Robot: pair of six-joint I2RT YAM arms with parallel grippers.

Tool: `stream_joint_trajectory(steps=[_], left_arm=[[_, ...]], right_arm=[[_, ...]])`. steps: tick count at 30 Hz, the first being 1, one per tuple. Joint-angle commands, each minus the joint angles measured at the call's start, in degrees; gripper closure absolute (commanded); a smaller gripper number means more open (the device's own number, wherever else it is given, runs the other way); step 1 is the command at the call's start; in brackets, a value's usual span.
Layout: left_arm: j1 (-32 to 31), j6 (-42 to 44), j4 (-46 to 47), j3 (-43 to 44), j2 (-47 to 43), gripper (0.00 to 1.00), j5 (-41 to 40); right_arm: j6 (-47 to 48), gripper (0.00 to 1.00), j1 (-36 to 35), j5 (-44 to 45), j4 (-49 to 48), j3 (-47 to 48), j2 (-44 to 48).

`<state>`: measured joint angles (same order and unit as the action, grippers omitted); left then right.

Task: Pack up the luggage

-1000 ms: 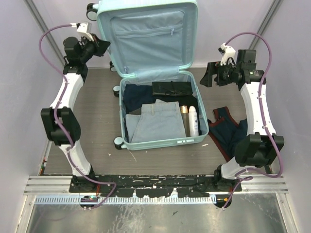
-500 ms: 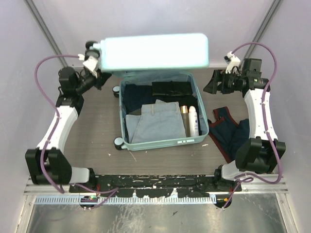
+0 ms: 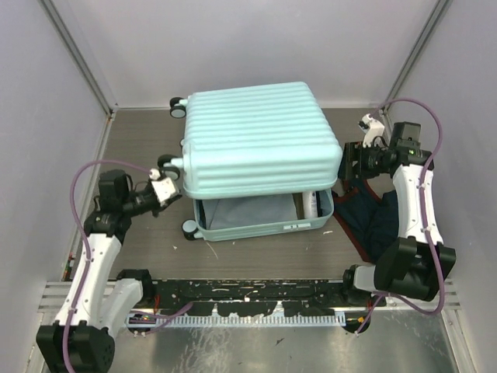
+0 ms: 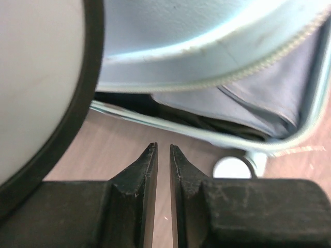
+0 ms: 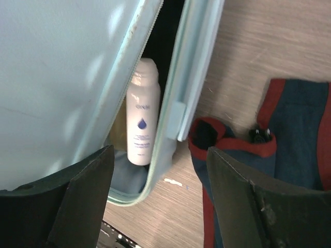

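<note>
Mint-blue ribbed hard shell: the luggage (image 3: 260,140) lies flat in the middle of the wood-grain table (image 3: 140,148), between the two arms, with its small dark wheels facing the left side

Lid is down over the base but not closed. A gap is open along the near edge, so the lid sits tilted. Through the gap from overhead: pale blue folded cloth (image 3: 248,211) and a white bottle (image 3: 308,203) at the right end of the base

Left gripper (image 3: 165,190) sits low, just beside the case's near left corner, close to a lid wheel (image 3: 165,163). Contact there: cannot tell. Left wrist view: the two black fingers (image 4: 147,170) stand almost together with only a thin slit between them, and nothing is in the slit. Ahead of them are the lid's zip edge (image 4: 269,57), the light blue outer shell and a base wheel (image 4: 231,168)

Right gripper (image 3: 353,159) is at the case's right side, level with the lid edge. Right wrist view: the fingers (image 5: 88,181) are spread wide and hold nothing. Beyond them is the base rim, with the white bottle lying inside against it

Dark navy garment with red trim (image 3: 373,217) lies on the table to the right of the case, outside it, under the right arm
</note>
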<state>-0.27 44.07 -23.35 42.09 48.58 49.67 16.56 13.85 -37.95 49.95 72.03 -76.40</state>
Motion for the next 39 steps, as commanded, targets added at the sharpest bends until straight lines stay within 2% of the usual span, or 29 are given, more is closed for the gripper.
stream_joint_trajectory(steps=[1, 6, 8, 13, 17, 21, 26, 29, 33, 39], left_arm=[[-0.3, 17.7, -11.4, -4.0, -7.8, 0.84, 3.4], [-0.4, 38.4, -27.3, -10.3, -15.4, 0.81, 2.9], [-0.3, 42.4, -30.8, -12.2, -18.2, 0.81, 1.1], [-0.3, 39.8, -35.1, -12.7, -23.6, 0.8, -3.9], [-0.3, 27.7, -33.5, -9.3, -24.3, 0.79, -7.4], [-0.3, 5.6, -22.9, -3.5, -22.3, 0.74, -13.6], [-0.2, -15.6, -13.7, 4.1, -15.9, 0.63, -21.3], [-0.3, -24.8, -10.5, 9.0, -7.5, 0.6, -27.1], [0.3, -36.1, -12.6, 18.1, 6.5, 0.54, -31.2], [3.4, -47.0, -15.5, 28.5, 24.3, 0.45, -26.9]], right_arm=[[6.5, 0.24, 2.3, 1.2, 0.7, -2.5, 3.1], [15.4, 0.23, 4.0, 5.6, 1.9, -6.3, 2.2], [17.2, 0.24, 4.1, 6.7, 2.2, -7.3, 1.6], [18.7, 0.26, 4.1, 5.5, 1.9, -8.4, -0.2], [18.1, 0.29, 4.1, 6.2, -1.6, -8.5, -3.3], [17.2, 0.31, 4.1, 2.7, -3.2, -7.5, -6.3], [16.7, 0.32, 2.4, -2.6, -5.7, -10.0, -7.1], [17.7, 0.33, 0.0, -3.8, -7.0, -13.2, -5.7], [18.8, 0.33, -5.0, -4.1, -7.8, -17.2, -2.0], [18.2, 0.32, -13.0, -3.1, -9.9, -22.8, 4.4]])
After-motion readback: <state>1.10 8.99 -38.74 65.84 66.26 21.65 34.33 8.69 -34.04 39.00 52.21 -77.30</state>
